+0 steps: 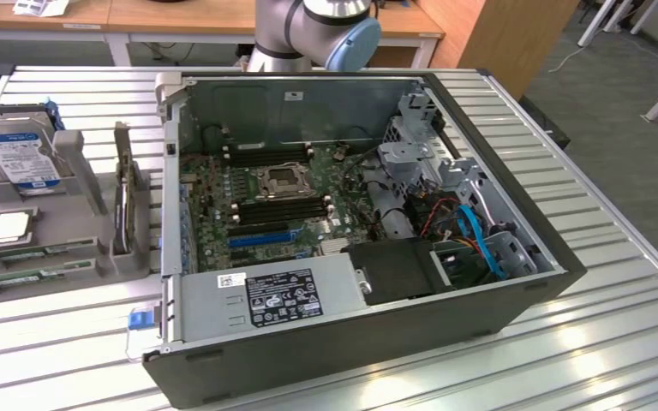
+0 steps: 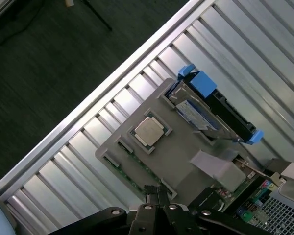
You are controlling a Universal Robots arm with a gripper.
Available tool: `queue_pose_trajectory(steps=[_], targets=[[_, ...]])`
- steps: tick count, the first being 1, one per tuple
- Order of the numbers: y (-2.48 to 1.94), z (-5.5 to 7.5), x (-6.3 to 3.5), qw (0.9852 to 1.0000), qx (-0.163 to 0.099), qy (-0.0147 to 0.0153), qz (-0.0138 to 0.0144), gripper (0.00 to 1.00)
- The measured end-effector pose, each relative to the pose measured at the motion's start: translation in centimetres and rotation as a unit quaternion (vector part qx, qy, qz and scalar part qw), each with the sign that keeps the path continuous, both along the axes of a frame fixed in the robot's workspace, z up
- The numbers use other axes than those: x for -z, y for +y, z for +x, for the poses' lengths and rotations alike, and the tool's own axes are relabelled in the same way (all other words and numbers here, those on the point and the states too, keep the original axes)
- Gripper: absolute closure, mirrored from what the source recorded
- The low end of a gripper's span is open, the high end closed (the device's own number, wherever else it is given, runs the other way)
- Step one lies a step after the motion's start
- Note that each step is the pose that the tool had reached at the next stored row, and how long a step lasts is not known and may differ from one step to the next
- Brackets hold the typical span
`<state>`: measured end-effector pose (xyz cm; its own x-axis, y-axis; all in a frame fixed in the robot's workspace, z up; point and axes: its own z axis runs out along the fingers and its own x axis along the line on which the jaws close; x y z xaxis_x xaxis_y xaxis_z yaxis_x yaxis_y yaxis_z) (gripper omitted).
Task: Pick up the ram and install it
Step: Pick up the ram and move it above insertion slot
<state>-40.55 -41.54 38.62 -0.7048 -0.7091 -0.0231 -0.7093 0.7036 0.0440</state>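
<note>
Two ram sticks, long thin green boards, lie in slots at the front of a grey holder [image 1: 78,231]; one ram stick [image 1: 30,253] sits just behind the other [image 1: 26,278]. In the wrist view the ram [image 2: 130,172] runs along the holder's edge, just ahead of my gripper [image 2: 157,189]. The gripper hangs above the holder with its black fingers pressed together and nothing between them. The open computer case [image 1: 512,300] lies on the table, its motherboard [image 1: 220,188] facing up, with black memory slots [image 1: 284,205] beside the processor socket [image 1: 280,181].
The holder also carries a square silver processor chip [image 2: 149,131], a hard drive [image 1: 14,154] in a blue caddy [image 2: 202,81], and an upright card [image 1: 123,197]. The slatted metal table [image 1: 603,342] ends close to the holder. The arm's base [image 1: 306,26] stands behind the case.
</note>
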Motion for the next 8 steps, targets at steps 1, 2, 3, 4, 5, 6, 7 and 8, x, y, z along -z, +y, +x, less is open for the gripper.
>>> queue_pose_trajectory(steps=[1, 2, 3, 4, 5, 6, 7, 8], targets=[[0.0, 0.0, 0.0, 1.0, -0.006, 0.0, 0.0, 0.9], [0.0, 0.0, 0.0, 0.9999, -0.012, 0.0, 0.0, 0.9], [0.0, 0.0, 0.0, 0.9998, -0.019, 0.0, 0.0, 0.9], [0.0, 0.0, 0.0, 0.9997, -0.025, 0.0, 0.0, 0.9], [0.0, 0.0, 0.0, 0.9995, -0.031, 0.0, 0.0, 0.9], [0.0, 0.0, 0.0, 0.9993, -0.037, 0.0, 0.0, 0.9], [0.0, 0.0, 0.0, 0.9991, -0.043, 0.0, 0.0, 0.9], [0.0, 0.0, 0.0, 0.9988, -0.049, 0.0, 0.0, 0.9]])
